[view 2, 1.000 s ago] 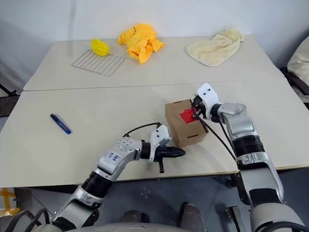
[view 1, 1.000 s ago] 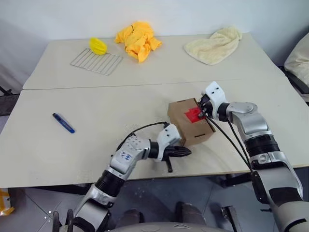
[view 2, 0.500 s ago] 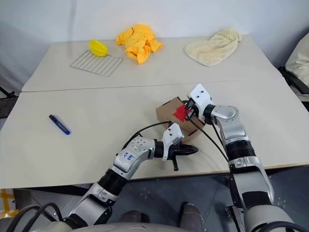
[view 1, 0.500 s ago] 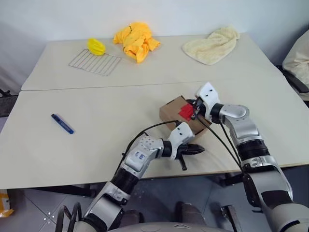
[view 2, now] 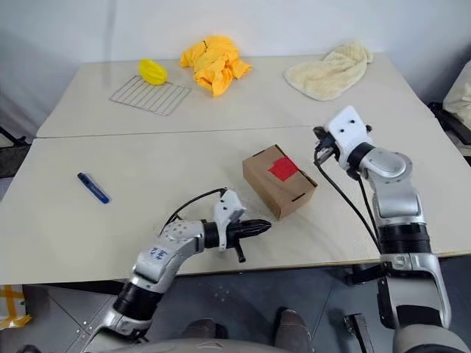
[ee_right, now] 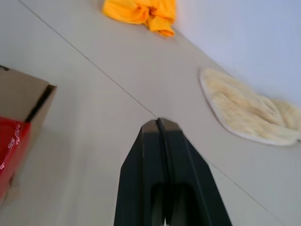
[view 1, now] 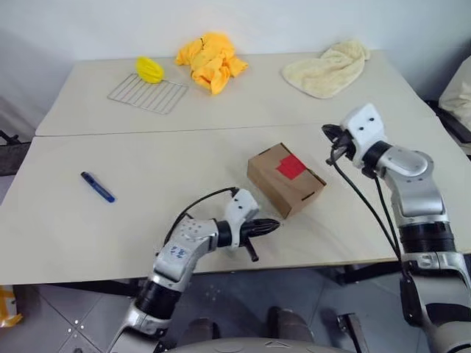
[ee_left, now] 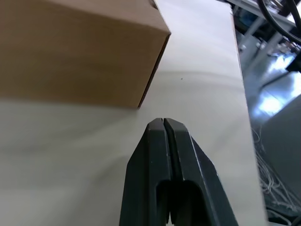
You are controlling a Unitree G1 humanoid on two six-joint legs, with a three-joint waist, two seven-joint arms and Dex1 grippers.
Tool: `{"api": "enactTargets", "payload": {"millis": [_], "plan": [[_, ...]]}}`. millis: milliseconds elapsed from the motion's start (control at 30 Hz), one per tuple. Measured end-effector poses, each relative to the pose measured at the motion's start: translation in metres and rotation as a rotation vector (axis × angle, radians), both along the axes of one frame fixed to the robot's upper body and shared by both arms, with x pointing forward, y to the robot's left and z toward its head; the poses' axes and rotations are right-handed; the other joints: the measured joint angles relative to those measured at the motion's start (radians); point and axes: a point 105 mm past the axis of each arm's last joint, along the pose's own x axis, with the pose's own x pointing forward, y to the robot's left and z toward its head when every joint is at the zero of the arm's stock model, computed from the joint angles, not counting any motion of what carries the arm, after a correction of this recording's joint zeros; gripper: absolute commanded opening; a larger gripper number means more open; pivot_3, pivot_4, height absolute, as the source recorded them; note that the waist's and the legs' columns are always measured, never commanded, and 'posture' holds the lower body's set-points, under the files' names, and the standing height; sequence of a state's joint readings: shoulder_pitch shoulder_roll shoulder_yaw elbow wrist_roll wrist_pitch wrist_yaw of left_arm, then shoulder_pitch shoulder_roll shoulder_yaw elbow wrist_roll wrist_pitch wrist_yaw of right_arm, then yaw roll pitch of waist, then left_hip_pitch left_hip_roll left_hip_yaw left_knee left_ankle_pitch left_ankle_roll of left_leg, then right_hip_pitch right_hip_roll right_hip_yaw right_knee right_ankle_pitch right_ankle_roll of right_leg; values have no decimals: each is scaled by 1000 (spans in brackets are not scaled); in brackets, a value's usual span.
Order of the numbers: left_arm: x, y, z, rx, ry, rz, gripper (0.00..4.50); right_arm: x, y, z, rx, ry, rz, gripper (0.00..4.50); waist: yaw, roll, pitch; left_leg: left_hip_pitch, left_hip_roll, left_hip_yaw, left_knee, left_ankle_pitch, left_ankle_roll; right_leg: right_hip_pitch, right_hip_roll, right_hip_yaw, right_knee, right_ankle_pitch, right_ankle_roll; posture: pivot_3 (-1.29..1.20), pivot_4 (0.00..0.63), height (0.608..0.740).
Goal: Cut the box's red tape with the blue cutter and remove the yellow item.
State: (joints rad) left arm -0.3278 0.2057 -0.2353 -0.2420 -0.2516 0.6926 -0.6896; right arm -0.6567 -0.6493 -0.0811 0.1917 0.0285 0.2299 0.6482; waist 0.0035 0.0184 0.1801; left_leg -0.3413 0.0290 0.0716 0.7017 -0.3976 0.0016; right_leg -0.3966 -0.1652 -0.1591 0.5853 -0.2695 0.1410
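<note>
Here — box on the table between both grippers

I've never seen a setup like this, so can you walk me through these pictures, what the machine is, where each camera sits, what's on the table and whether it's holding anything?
This is a humanoid robot with two arms, each ending in a gripper of two black fingers. The two wide pictures come from a stereo camera on its head, looking down over the arms. The two close-ups come from cameras on the wrists, looking along the fingers.

On the table sits a box with red tape on top. The blue cutter lies far off to the robot's left. At the back are a wire rack with a small yellow item at its edge, a yellow cloth and a cream towel.

The left gripper is near the box, the right gripper is raised beside it. Both are shut and hold nothing.
</note>
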Motion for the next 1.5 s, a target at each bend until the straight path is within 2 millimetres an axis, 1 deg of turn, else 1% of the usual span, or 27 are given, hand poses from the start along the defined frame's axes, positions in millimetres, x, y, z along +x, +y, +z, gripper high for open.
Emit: {"api": "enactTargets", "payload": {"millis": [67, 133, 233, 267, 333, 400, 467, 533, 567, 633, 700, 867, 967, 1067, 1167, 1267, 1400, 1500], "plan": [[0, 17, 0, 21, 10, 38, 15, -11, -10, -4, 14, 35, -34, 0, 0, 0, 0, 0, 0, 0, 0, 0, 0, 0, 0, 0, 0, 0, 0, 0, 150, 740], [8, 35, -1, 48, 9, 111, 15, -25, -16, -11, 20, 85, -58, 0, 1, 0, 0, 0, 0, 0, 0, 0, 0, 0, 0, 0, 0, 0, 0, 0, 150, 740], [30, 57, -1, 51, -20, 244, 15, -47, -21, -28, 7, 192, -78, 0, 15, 0, 0, 1, 0, 0, 0, 0, 0, 0, 0, 0, 0, 0, 0, 0, 150, 740], [42, 63, -1, 55, -38, 297, 15, -56, -25, -36, 5, 245, -96, 0, 21, 0, 0, 1, -1, 0, 0, 0, 0, 0, 0, 0, 0, 0, 0, 0, 150, 740], [59, 73, 2, 50, -74, 380, 15, -67, -23, -46, 11, 320, -104, 0, 23, 0, 0, 0, -1, 0, 1, 0, 0, 0, 0, 0, 0, 0, -1, 0, 150, 740], [76, 73, 8, 30, -117, 435, 15, -80, -19, -54, 17, 384, -104, 0, 28, -1, 0, 0, -1, 0, 1, 0, 0, 0, 0, -1, 0, 0, -1, 0, 150, 740], [93, 67, 14, 12, -154, 459, 15, -92, -9, -64, 24, 448, -84, 0, 29, -1, 0, 0, -1, 0, 1, 0, 0, 0, 0, -1, 0, 0, -1, 0, 150, 740], [111, 62, 19, 11, -187, 477, 15, -101, 6, -78, 46, 507, -52, 0, 26, -3, 1, 0, -1, 0, 1, 0, 0, 0, 0, -1, 0, 0, -1, 0, 150, 740], [116, 61, 20, 11, -195, 480, 15, -102, 10, -81, 59, 518, -43, 0, 25, -3, 1, 0, -1, 0, 1, 0, 0, 0, 0, -1, 0, 0, -1, 0, 150, 740], [129, 53, 22, 4, -210, 469, 15, -103, 19, -88, 81, 533, -45, 0, 23, -3, 1, 0, -2, 1, 1, 0, 0, 0, 0, -1, 0, 0, 0, 0, 150, 740], [137, 43, 24, -5, -215, 439, 15, -101, 20, -89, 96, 529, -66, 0, 22, -3, 1, -1, -2, 1, 1, 0, 0, 0, 0, -1, -1, 0, 0, 0, 150, 740], [147, 26, 27, -33, -213, 375, 15, -99, 24, -89, 121, 509, -92, 0, 22, -4, 1, -1, -2, 0, -1, 0, 0, 0, 0, -2, -2, 0, 0, 0, 150, 740], [145, 16, 30, -41, -210, 303, 15, -98, 29, -91, 121, 506, -93, 0, 21, -4, 1, -2, -2, 0, -1, 0, 0, -1, 0, -3, -2, 0, 0, 0, 150, 740], [141, 9, 29, -29, -212, 237, 15, -92, 30, -89, 121, 486, -98, 0, 19, -4, 1, -2, -2, 0, -1, 0, 0, -1, 0, -3, -2, 0, 0, 0, 150, 740], [138, 16, 27, -13, -205, 183, 15, -84, 29, -89, 107, 474, -114, 0, 16, -4, 1, -2, -2, 0, -1, 0, 0, -1, 0, -2, -2, 0, 0, 0, 150, 740], [133, 18, 27, -8, -199, 129, 15, -80, 27, -89, 106, 469, -126, 0, 16, -4, 1, -2, -2, 0, -1, 0, 0, -1, 0, -2, -2, 0, 0, 0, 150, 740], [124, 25, 21, 15, -188, 77, 15, -81, 27, -89, 83, 474, -116, 0, 18, -4, 1, -2, -2, 0, -1, 0, 0, -1, 0, -2, -2, 0, 0, 0, 150, 740], [115, 26, 17, 27, -178, 44, 15, -82, 27, -89, 74, 485, -111, 0, 18, -4, 1, -2, -2, 0, -1, 0, 0, -1, 0, -2, -2, 0, 0, 0, 150, 740]]}}
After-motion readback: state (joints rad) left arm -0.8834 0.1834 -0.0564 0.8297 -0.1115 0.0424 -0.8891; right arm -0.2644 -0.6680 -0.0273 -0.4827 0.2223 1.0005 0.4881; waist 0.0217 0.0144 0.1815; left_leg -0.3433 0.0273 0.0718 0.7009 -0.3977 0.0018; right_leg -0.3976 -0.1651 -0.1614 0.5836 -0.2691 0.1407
